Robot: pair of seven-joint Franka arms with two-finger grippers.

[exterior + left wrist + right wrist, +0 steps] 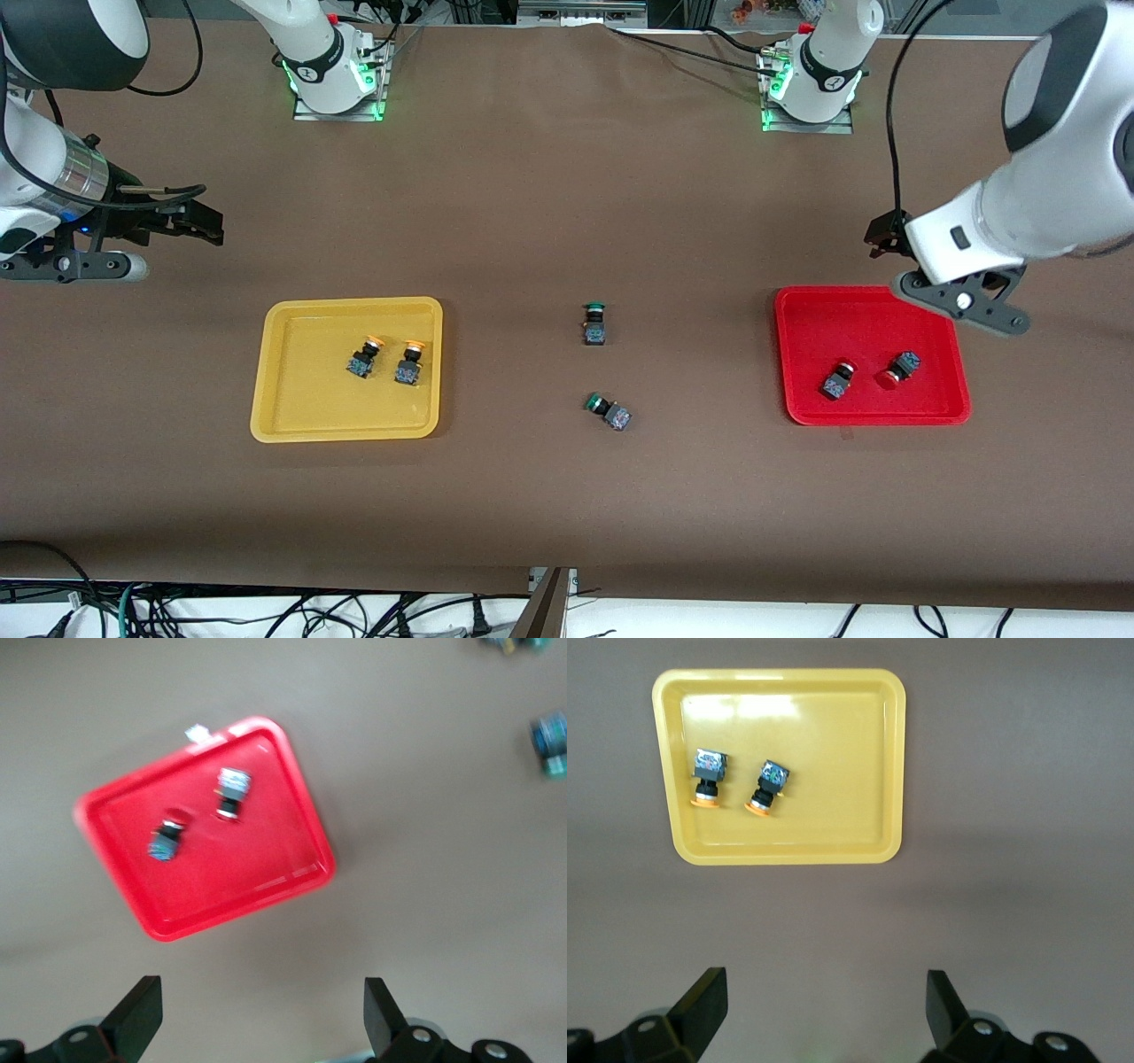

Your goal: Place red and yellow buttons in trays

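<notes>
The yellow tray (306,381) holds two yellow-capped buttons (363,357) (409,363) side by side; the right wrist view shows the tray (833,771) and both buttons (707,775) (768,786). The red tray (873,323) holds two red-capped buttons (838,379) (899,368); the left wrist view shows the tray (257,850) and both buttons (166,837) (232,790). My left gripper (884,235) (263,1019) is open and empty, raised over bare table beside the red tray. My right gripper (202,223) (824,1014) is open and empty, raised over bare table beside the yellow tray.
Two green-capped buttons lie on the brown table between the trays, one (594,323) farther from the front camera than the other (609,412). Both green-capped buttons (549,740) also show at the edge of the left wrist view. Cables hang below the table's front edge.
</notes>
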